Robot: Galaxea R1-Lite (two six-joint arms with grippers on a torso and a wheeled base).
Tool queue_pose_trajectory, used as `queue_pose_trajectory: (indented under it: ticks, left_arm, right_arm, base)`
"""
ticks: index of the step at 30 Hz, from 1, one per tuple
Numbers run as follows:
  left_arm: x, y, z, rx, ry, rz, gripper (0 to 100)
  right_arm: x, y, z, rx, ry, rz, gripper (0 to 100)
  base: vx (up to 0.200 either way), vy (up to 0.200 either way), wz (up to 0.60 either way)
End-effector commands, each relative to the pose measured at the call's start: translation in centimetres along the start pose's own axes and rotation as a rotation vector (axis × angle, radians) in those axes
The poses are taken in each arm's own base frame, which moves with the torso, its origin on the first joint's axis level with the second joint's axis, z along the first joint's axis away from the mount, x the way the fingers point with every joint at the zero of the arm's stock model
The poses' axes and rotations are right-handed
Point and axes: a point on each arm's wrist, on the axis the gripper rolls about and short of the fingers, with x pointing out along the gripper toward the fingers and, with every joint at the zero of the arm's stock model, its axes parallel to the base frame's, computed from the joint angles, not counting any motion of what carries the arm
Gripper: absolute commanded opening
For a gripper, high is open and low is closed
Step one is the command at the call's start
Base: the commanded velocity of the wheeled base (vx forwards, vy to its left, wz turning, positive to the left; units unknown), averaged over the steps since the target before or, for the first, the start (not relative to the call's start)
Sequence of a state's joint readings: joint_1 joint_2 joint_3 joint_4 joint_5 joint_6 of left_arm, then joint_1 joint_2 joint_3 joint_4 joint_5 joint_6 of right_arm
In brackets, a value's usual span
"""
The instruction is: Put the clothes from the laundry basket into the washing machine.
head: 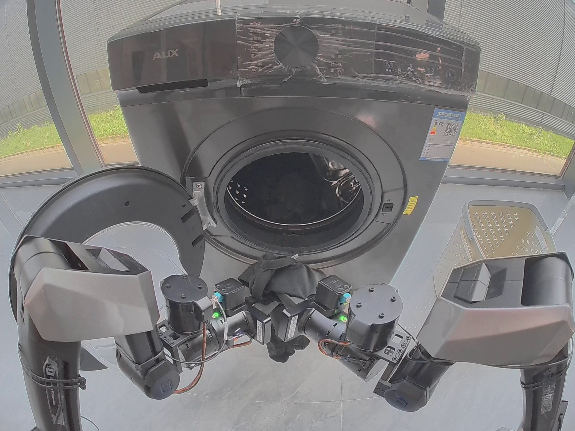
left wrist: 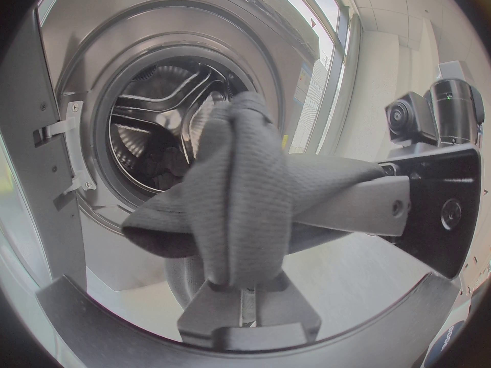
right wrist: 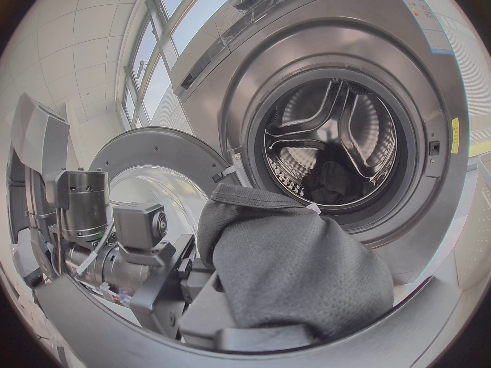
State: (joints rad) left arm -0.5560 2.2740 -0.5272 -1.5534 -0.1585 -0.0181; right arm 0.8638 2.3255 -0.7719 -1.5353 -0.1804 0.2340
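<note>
Locate dark garment [head: 281,279] held in the air just before the washing machine [head: 287,115], below the rim of the open drum [head: 293,196] and not yet inside. Note matte, fine-mesh knit, bunched and folded over, with one end hanging loose beneath the grip. Treat as limp and likely to drape or catch on the door seal [head: 287,236]. Read left tool [head: 265,325] as clamped narrow on the lower fold, and right tool [head: 291,324] as pinched on the opposite side, half buried in cloth, close beside the left. Judge task as partly done: observe dark clothing [right wrist: 332,182] already lying at the drum bottom. Check laundry basket [head: 509,228] on the floor [head: 287,396] to the right of the machine, well apart, with bare perforated wall in view and bottom hidden. Confirm door [head: 114,211] swung wide to the left. Remaining, by judgement: carry through the opening, release, verify basket.
</note>
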Motion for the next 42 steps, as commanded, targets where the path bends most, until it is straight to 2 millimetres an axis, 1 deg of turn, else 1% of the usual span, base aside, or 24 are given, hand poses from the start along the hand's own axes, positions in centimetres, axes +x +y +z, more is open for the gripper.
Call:
queue_pose_trajectory:
  ticks: [1, 3, 6, 14, 17, 18, 21, 22, 24, 26, 27, 28, 29, 30, 31, 33, 34, 35, 37, 38, 39, 40, 41, 42]
  left_arm:
    - [0.1, 0.7, 0.1, -0.003, -0.010, 0.030, 0]
    - [-0.1, 1.3, 0.4, -0.006, -0.019, 0.057, 0]
    - [-0.3, 1.5, 0.9, -0.008, -0.032, 0.075, 0]
    - [-1.1, 1.2, 2.2, -0.007, -0.063, 0.073, 0]
    - [-1.1, 1.2, 2.2, -0.007, -0.064, 0.076, 0]
    - [-1.1, 1.2, 2.2, -0.007, -0.065, 0.076, 0]
    - [-1.2, 1.2, 2.3, -0.007, -0.067, 0.079, 0]
    - [-1.3, 1.2, 2.5, -0.009, -0.075, 0.086, 0]
    - [-1.4, 1.2, 2.8, -0.010, -0.084, 0.095, 0]
    - [-1.7, 1.2, 3.5, -0.008, -0.107, 0.095, 0]
    - [-1.7, 1.1, 3.6, -0.007, -0.110, 0.095, 0]
    - [-2.1, 1.0, 4.4, -0.003, -0.134, 0.092, 0]
    - [-2.2, 0.9, 4.7, -0.004, -0.140, 0.091, 0]
    - [-2.3, 0.9, 4.8, -0.003, -0.145, 0.091, 0]
    - [-2.8, 0.7, 5.4, -0.002, -0.161, 0.088, 0]
    - [-3.7, 0.4, 6.4, -0.002, -0.190, 0.083, 0]
    - [-3.8, 0.4, 6.5, -0.001, -0.193, 0.083, 0]
    - [-4.6, 0.1, 7.3, -0.006, -0.218, 0.084, 0]
    - [-5.3, -0.3, 8.2, -0.028, -0.248, 0.103, 0]
    - [-5.3, -0.4, 8.3, -0.038, -0.253, 0.112, 0]
    - [-5.3, -0.4, 8.3, -0.038, -0.253, 0.112, 0]
    - [-5.5, -0.4, 8.8, -0.065, -0.279, 0.151, 0]
    - [-5.8, -0.6, 9.4, -0.072, -0.301, 0.165, 0]
    - [-5.8, -0.6, 9.4, -0.072, -0.301, 0.165, 0]
  right_arm:
    - [0.0, -0.2, -0.2, 0.001, 0.006, -0.007, 0]
    - [0.0, -0.4, -0.4, 0.000, 0.012, -0.015, 0]
    - [0.0, -0.7, -0.5, -0.002, 0.019, -0.024, 0]
    - [0.1, -1.5, -0.4, 0.006, 0.013, -0.081, 0]
    - [0.1, -1.4, -0.4, 0.006, 0.013, -0.080, 0]
    - [0.0, -1.3, -0.4, 0.006, 0.013, -0.076, 100]
    - [-0.2, -1.0, -0.1, 0.008, 0.011, -0.068, 100]
    - [-0.9, -1.0, -0.2, -0.002, 0.031, -0.071, 100]
    - [-2.0, -1.0, 0.7, -0.011, 0.040, -0.061, 100]
    - [-3.7, -1.1, 1.2, -0.019, 0.071, -0.062, 100]
    - [-4.0, -1.1, 1.2, -0.022, 0.080, -0.062, 100]
    - [-6.2, -1.6, 0.8, -0.049, 0.154, -0.059, 100]
    - [-7.5, -1.9, 0.6, -0.069, 0.191, -0.054, 100]
    - [-7.7, -1.9, 0.5, -0.071, 0.198, -0.052, 100]
    - [-9.4, -2.2, 0.2, -0.081, 0.250, -0.047, 100]
    - [-11.0, -2.5, 0.2, -0.087, 0.283, -0.053, 100]
    - [-11.1, -2.5, 0.3, -0.087, 0.282, -0.052, 100]
    - [-11.8, -2.7, 1.2, -0.082, 0.267, -0.059, 100]
    - [-12.4, -3.1, 2.4, -0.086, 0.231, -0.076, 100]
    - [-12.5, -3.4, 2.8, -0.084, 0.217, -0.087, 100]
    - [-12.5, -3.4, 2.8, -0.084, 0.217, -0.087, 100]
    - [-12.7, -4.5, 4.2, -0.079, 0.172, -0.130, 100]
    - [-12.7, -5.2, 4.6, -0.079, 0.154, -0.157, 100]
    - [-12.7, -5.2, 4.6, -0.079, 0.154, -0.157, 100]
  base:
    - [0.000, 0.000, 0.00]
    - [0.000, 0.000, 0.00]
    - [0.000, 0.000, 0.00]
    - [0.000, 0.000, 0.00]
    - [0.000, 0.000, 0.00]
    - [0.000, 0.000, 0.00]
    - [0.000, 0.000, 0.00]
    - [0.000, 0.000, 0.00]
    - [0.000, 0.000, 0.00]
    - [0.000, 0.000, 0.00]
    - [0.000, 0.000, 0.00]
    - [0.000, 0.000, 0.00]
    - [0.000, 0.000, 0.00]
    - [0.000, 0.000, 0.00]
    - [0.000, 0.000, 0.00]
    - [0.000, 0.000, 0.00]
    - [0.000, 0.000, 0.00]
    - [0.000, 0.000, 0.00]
    - [0.000, 0.000, 0.00]
    - [0.000, 0.000, 0.00]
    - [0.000, 0.000, 0.00]
    - [0.000, 0.000, 0.00]
    - [0.000, 0.000, 0.00]
    - [0.000, 0.000, 0.00]
